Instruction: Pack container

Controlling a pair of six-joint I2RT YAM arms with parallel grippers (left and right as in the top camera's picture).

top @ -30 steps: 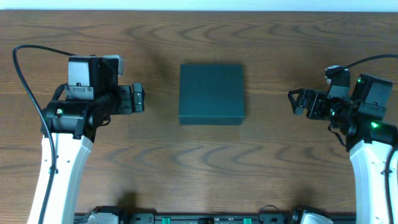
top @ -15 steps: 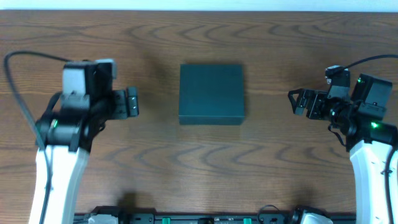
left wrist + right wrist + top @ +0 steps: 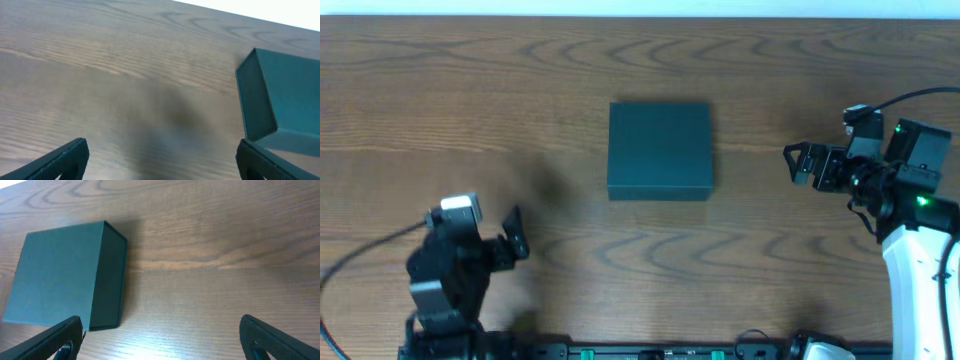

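The container (image 3: 660, 150) is a dark teal-green square box, lid shut, at the middle of the wooden table. It also shows at the right edge of the left wrist view (image 3: 282, 95) and at the left of the right wrist view (image 3: 62, 275). My left gripper (image 3: 515, 235) is open and empty at the front left, well apart from the box. My right gripper (image 3: 797, 163) is open and empty, to the right of the box with a gap of bare table between them. No snack packets are in view.
The wooden table (image 3: 640, 60) has a white strip along its far edge. A dark rail with fittings (image 3: 650, 352) runs along the front edge. Cables trail from both arms.
My left arm has pulled back from beside the box toward the front left of the table. The right arm and the container have not moved.
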